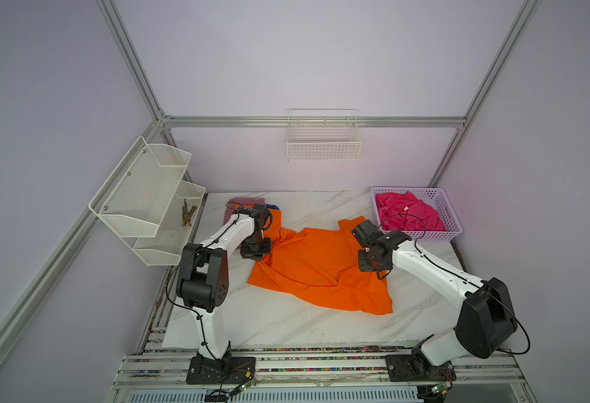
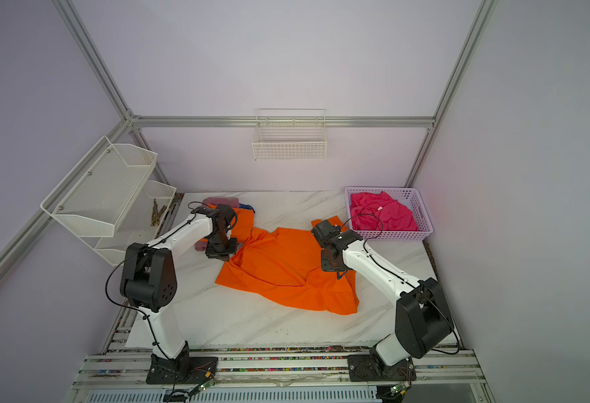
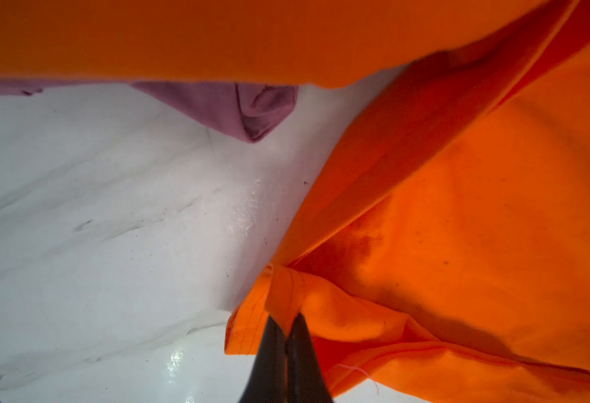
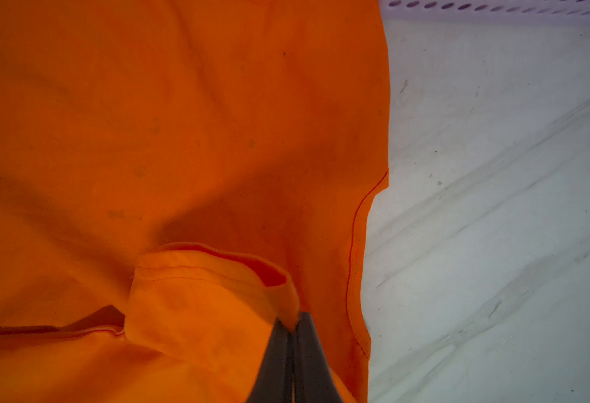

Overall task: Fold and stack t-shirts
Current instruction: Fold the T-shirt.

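Pinching only thin hem folds, the left gripper (image 3: 288, 326) and right gripper (image 4: 292, 324) are each clamped on the orange t-shirt (image 1: 318, 268), which lies rumpled mid-way across the bench (image 1: 286, 331). Either hem could slip out on lifting. Uneven pulling would skew the fold or disturb the mauve-pink t-shirt (image 3: 224, 108) at the far-left corner.

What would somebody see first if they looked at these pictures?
The big orange t-shirt jumps out first, spread rumpled across the middle of the white marble table. The left gripper and the right gripper are each shut on an edge of it, one at each side. Next comes the hot pink shirt heaped in the lilac basket at the table's far right corner.
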`<state>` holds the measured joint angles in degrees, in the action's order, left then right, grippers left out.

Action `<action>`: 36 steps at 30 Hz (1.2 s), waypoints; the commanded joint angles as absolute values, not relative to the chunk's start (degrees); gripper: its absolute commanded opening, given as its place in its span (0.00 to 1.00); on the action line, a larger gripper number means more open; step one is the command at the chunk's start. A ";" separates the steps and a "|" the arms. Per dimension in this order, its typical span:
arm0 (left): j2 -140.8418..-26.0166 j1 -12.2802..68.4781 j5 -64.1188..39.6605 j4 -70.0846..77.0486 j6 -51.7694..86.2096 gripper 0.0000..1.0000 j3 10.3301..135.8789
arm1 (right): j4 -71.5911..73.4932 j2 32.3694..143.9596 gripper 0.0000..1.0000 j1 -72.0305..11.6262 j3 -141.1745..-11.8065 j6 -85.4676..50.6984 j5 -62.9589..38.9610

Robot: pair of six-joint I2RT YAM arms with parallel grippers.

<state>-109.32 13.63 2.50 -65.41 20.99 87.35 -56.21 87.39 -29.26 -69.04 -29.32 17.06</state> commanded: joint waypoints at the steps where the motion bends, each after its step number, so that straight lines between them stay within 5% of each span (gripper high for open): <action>1: -109.35 13.62 4.39 -65.33 21.45 0.01 89.10 | -54.67 89.15 0.00 -28.99 -70.96 -29.39 18.66; 36: -108.24 10.81 3.10 -67.41 19.63 0.00 85.27 | -55.92 88.77 0.00 -23.39 -75.96 -22.38 23.07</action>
<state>-109.30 11.22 3.77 -66.92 20.34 85.14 -56.55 87.61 -23.83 -73.56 -24.60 22.57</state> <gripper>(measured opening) 0.049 0.061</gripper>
